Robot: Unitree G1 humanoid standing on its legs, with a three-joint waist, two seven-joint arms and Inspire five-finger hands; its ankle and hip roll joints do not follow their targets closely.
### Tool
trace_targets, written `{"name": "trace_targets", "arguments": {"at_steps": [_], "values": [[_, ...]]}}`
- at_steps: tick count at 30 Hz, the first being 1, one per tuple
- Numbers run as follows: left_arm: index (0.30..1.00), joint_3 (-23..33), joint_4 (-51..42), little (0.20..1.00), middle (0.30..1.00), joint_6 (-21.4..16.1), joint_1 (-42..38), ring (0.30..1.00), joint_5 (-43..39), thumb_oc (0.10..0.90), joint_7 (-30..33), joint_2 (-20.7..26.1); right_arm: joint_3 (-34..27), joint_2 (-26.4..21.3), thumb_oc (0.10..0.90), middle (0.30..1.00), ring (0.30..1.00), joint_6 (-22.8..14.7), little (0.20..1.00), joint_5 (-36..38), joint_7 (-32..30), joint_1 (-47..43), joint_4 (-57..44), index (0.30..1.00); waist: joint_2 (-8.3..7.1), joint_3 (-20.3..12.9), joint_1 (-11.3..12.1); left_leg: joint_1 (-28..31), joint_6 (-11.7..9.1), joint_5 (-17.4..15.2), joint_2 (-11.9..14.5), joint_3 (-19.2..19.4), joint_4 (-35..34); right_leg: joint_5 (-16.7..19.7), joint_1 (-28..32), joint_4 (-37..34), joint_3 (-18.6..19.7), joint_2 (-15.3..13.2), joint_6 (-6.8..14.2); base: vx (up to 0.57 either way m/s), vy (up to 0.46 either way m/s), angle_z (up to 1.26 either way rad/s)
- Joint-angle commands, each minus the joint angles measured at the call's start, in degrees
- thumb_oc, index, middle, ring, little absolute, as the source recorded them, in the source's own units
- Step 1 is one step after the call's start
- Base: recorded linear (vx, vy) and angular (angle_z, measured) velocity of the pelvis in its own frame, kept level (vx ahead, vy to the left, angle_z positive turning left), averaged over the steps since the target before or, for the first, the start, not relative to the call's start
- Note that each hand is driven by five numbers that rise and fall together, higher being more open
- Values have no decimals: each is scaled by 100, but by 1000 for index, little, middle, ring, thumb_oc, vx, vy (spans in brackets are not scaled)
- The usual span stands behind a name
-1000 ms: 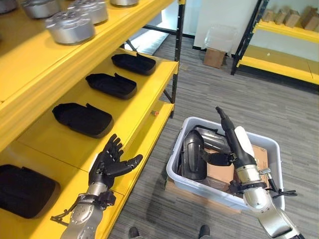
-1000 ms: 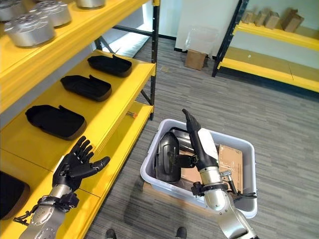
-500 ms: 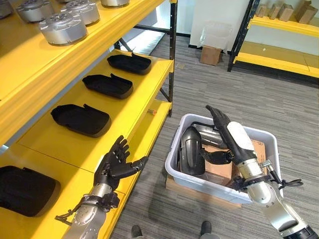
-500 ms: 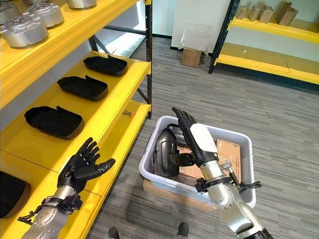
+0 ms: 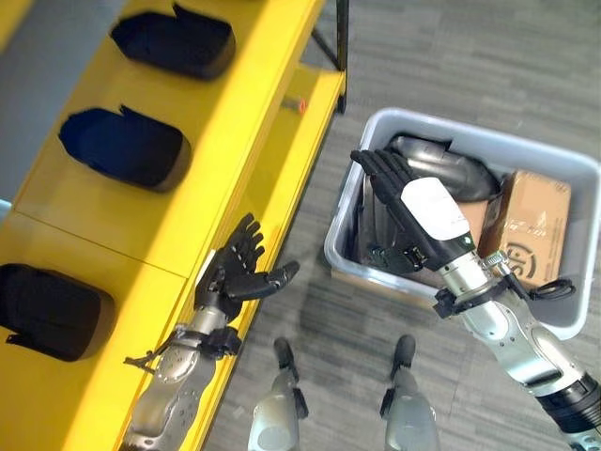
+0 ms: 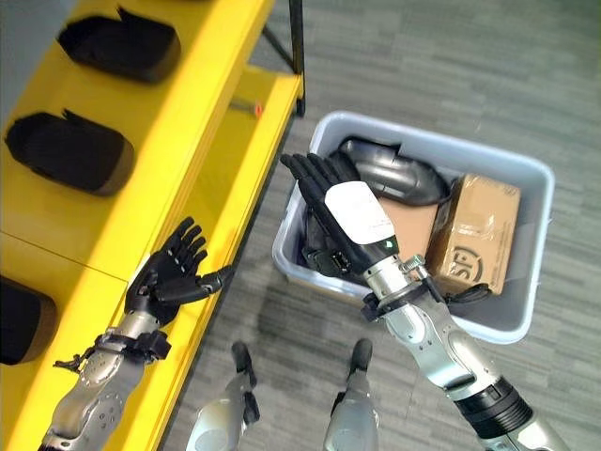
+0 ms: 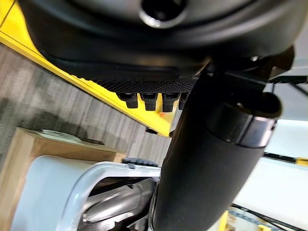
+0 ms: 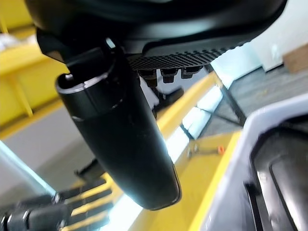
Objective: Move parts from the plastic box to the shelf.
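Standing by the rack, I see the right hand held flat above the near left corner of the plastic box, fingers straight and close together, holding nothing. The left hand hangs over the front edge of the yellow shelf, its fingers spread and relaxed, thumb pointing toward the box, also empty.

Between the shelf's lower lip and the box's left wall runs a narrow strip of grey floor; the box sits close beside the shelf, near its black upright post. The box's rim is rounded and pale grey, and its right side lies well apart from the shelf.

Inside the box lie dark parts: curved, glossy black shells, one lying along the far wall and another standing against the left wall under the right hand. A brown cardboard carton fills the right half of the box, just beside the parts.

On the shelf three black shells of the same kind rest in a row, well spaced, with bare yellow surface between them and toward the front edge.
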Motion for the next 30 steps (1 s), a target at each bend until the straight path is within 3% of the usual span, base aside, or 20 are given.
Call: {"name": "trace_targets", "arguments": {"at_steps": [1, 6, 11, 30], "values": [[1000, 155, -764, 1000, 1000, -508, -105, 1000, 86, 900, 40, 387, 12, -63, 900, 1000, 1000, -290, 1000, -193, -207, -737, -808, 1000, -131, -419, -28, 215, 361, -728, -573, -149, 26, -779, -114, 407, 206, 367, -97, -82, -22, -1], [1000, 211, -817, 1000, 1000, -460, -149, 1000, 91, 900, 41, 406, -48, -106, 900, 1000, 1000, 38, 1000, -68, -163, -926, -817, 1000, -38, -156, -71, 57, 333, -701, -610, -141, 48, -851, -306, 527, 234, 359, -131, -51, 2, -2], [1000, 251, -816, 1000, 1000, -486, -115, 1000, 61, 900, 55, 389, -171, -120, 900, 1000, 1000, 4, 1000, -165, -20, -693, -789, 1000, -1, 12, -141, -19, 343, -733, -647, -104, 93, -901, -429, 627, 275, 351, -136, -16, 12, -6], [1000, 378, -776, 1000, 1000, -551, 47, 1000, 143, 900, -55, 383, -560, -290, 900, 1000, 1000, 221, 1000, -521, -136, -117, -688, 1000, -43, 128, -299, 59, 326, -742, -612, 10, 16, -907, -436, 603, 365, 371, -79, 0, 0, 0]]}}
